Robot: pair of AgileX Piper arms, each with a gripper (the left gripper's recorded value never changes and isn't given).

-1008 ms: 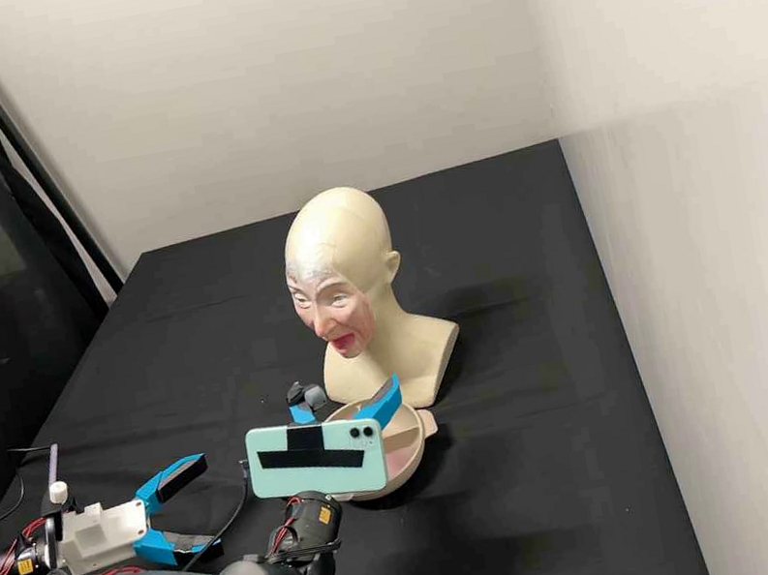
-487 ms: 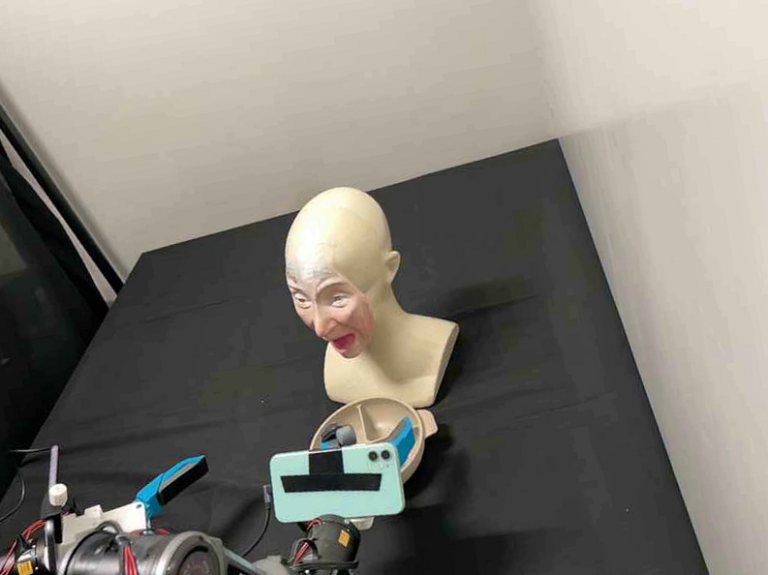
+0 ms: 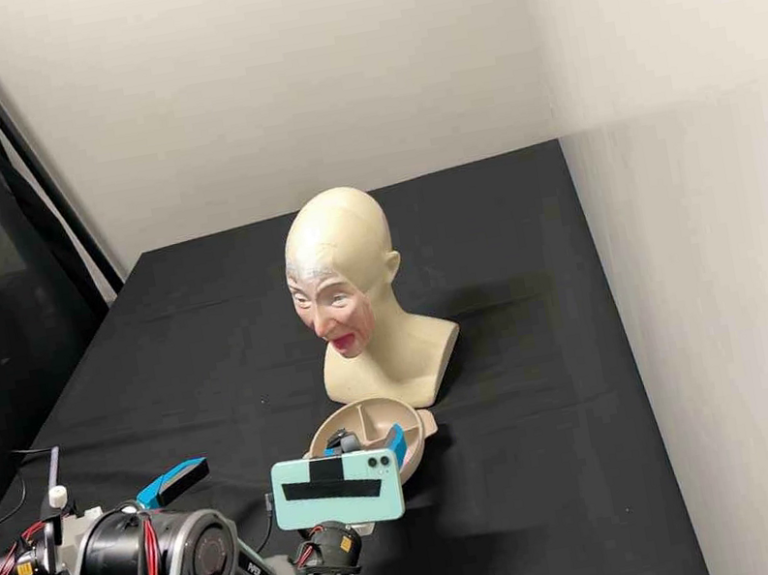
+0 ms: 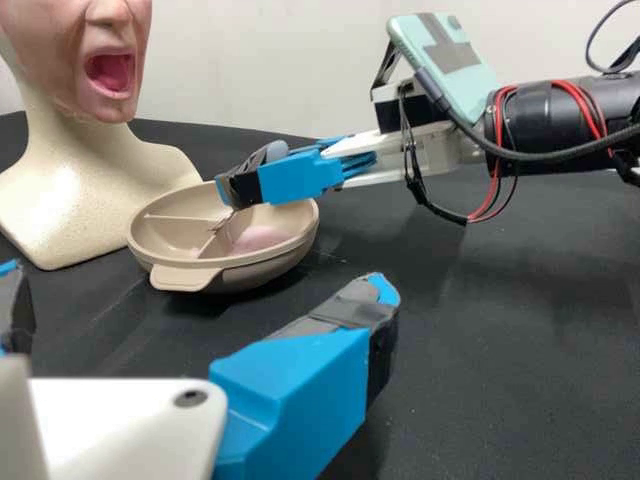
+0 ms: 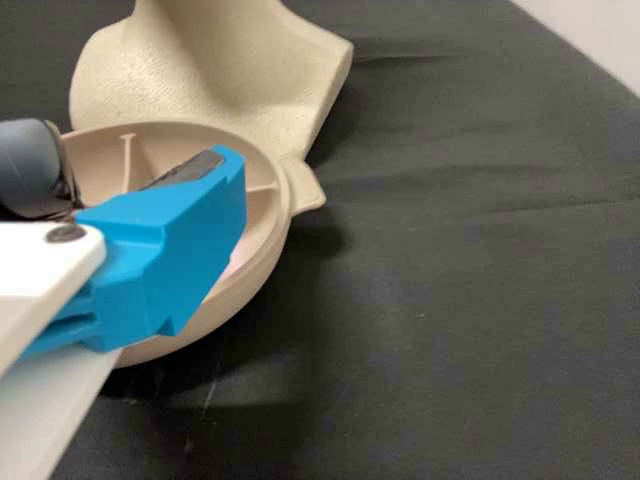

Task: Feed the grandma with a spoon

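Spoon: seemingly the thin pale spoon handle [image 4: 223, 217] in the beige divided plastic bowl [image 3: 369, 402], at 6 o'clock of the cream mannequin head [image 3: 343, 275].
Right gripper [image 3: 368, 439]: fingers parted over the bowl, gripping nothing.
Left gripper [image 4: 192, 280]: spread wide, at 9 o'clock.
Handling: likely light, stiff, slippery; pinch mid-handle.

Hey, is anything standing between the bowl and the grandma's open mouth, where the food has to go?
Nothing visible does. The bowl sits just in front of the base of the grandma head, its open mouth above it with free space between. The right gripper hangs over the bowl.
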